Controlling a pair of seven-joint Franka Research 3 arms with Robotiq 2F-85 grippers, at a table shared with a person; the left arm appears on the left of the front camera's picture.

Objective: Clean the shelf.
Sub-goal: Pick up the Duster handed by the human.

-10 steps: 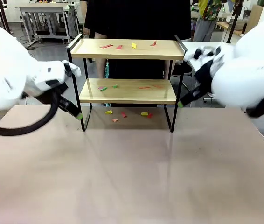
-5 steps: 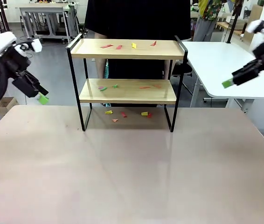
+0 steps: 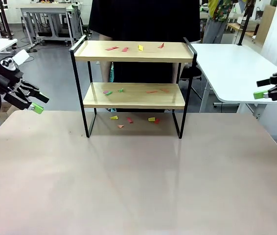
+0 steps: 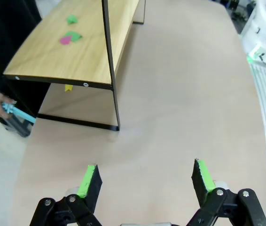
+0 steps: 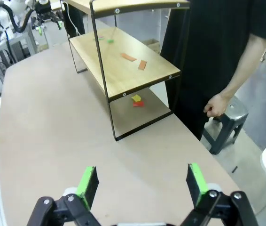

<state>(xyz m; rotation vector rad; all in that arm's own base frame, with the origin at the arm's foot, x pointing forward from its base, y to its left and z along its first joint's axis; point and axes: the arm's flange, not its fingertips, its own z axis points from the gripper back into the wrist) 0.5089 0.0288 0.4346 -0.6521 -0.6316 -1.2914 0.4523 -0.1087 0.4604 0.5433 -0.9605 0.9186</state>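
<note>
Pulled back from the shelf point(image 3: 128, 58), our left gripper point(image 3: 40, 103) and right gripper point(image 3: 260, 89) now stand wide open, empty. Its long axis runs from 1 to the other, the left nearer.

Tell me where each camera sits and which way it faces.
Front: robot's side, facing across the beige table at the black-framed two-tier wooden shelf and a person in black; left jaws, right jaws open at the sides.
Left wrist: at the table's left end, looking down at the shelf; own green pads below.
Right wrist: at the right end, facing shelf and the person's hand; own jaws below.
All share the shelf and table.
</note>
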